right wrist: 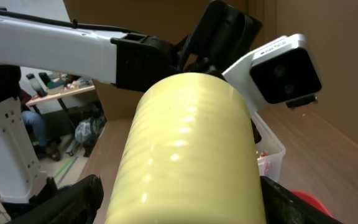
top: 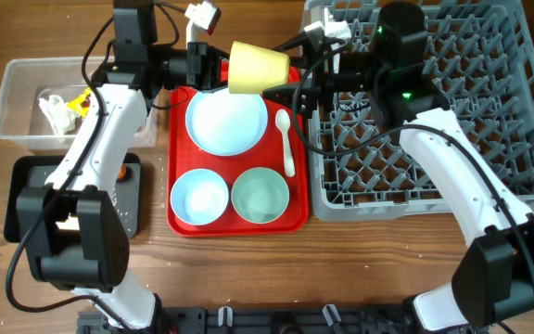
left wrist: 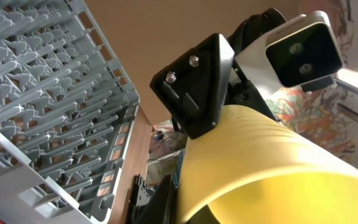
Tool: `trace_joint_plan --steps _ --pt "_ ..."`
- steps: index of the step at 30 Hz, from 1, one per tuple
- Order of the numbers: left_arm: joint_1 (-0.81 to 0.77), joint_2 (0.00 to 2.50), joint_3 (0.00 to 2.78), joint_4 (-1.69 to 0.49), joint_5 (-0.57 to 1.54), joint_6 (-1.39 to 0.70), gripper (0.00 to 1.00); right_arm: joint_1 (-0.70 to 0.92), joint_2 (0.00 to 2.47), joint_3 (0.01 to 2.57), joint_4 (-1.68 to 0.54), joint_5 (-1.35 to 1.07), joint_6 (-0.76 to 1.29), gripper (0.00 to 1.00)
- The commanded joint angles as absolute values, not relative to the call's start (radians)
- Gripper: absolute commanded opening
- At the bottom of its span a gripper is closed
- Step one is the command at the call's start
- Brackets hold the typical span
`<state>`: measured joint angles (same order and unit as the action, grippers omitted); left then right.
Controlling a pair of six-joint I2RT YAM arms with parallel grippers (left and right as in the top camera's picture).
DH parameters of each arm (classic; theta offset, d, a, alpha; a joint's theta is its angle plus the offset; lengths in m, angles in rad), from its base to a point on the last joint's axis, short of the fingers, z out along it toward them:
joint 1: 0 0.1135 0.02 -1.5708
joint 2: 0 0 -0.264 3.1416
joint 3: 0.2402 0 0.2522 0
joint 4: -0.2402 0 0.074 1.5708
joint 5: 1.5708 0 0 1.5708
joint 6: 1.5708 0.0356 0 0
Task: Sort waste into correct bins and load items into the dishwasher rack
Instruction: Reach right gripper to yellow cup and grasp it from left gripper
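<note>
Cup (top: 256, 67) is up in the air rn, on its side over the back edge of the red tray (top: 179, 227), right btwn the two arms. L jaws are clamped tight on the cup at the end nearest them, so that side is carrying it. R jaws are wide, one finger (right wrist: 73, 199) on each side of the cup. The right wrist view shows a sliver of gap on one side, and I can't tell abt contact on the other.

On the red tray: plate (top: 226, 121) at the back, blue bowl (top: 199, 197) and green bowl (top: 260, 197) side by side in front, spoon (top: 287, 139) along the right edge.

Rack (top: 527, 139) sits just right of the red tray on the tabletop (top: 360, 269). Tub (top: 12, 102) is far left w/ tissue (top: 54, 109) and a yellow wrapper (top: 83, 100) inside. Black tray (top: 26, 199) is in front of it, partly hidden by the L arm.
</note>
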<state>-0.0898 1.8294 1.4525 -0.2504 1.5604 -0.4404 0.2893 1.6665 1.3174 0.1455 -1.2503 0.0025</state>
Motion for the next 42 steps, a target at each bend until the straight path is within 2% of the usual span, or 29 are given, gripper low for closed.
trace_joint_plan --steps 1,7,18,22,34,35,42 --pt "-0.088 1.831 1.459 -0.251 1.567 -0.45 0.04 0.325 1.666 1.334 0.166 -1.298 0.001 0.8" --pt "-0.088 1.831 1.459 -0.251 1.567 -0.45 0.04 0.33 1.666 1.334 0.172 -1.299 0.001 0.75" --pt "-0.088 1.831 1.459 -0.251 1.567 -0.45 0.04 0.364 1.666 1.334 0.194 -1.299 0.001 0.75" --pt "-0.088 1.831 1.459 -0.251 1.567 -0.45 0.04 0.364 1.666 1.334 0.198 -1.299 0.001 0.68" --pt "-0.087 1.831 1.459 -0.25 1.555 -0.45 0.04 0.364 1.666 1.334 0.206 -1.299 0.001 0.64" --pt "-0.087 1.831 1.459 -0.25 1.552 -0.45 0.04 0.364 1.666 1.334 0.206 -1.299 0.001 0.61" --pt "-0.087 1.831 1.459 -0.25 1.552 -0.45 0.13 0.364 1.666 1.334 0.206 -1.299 0.001 0.61"
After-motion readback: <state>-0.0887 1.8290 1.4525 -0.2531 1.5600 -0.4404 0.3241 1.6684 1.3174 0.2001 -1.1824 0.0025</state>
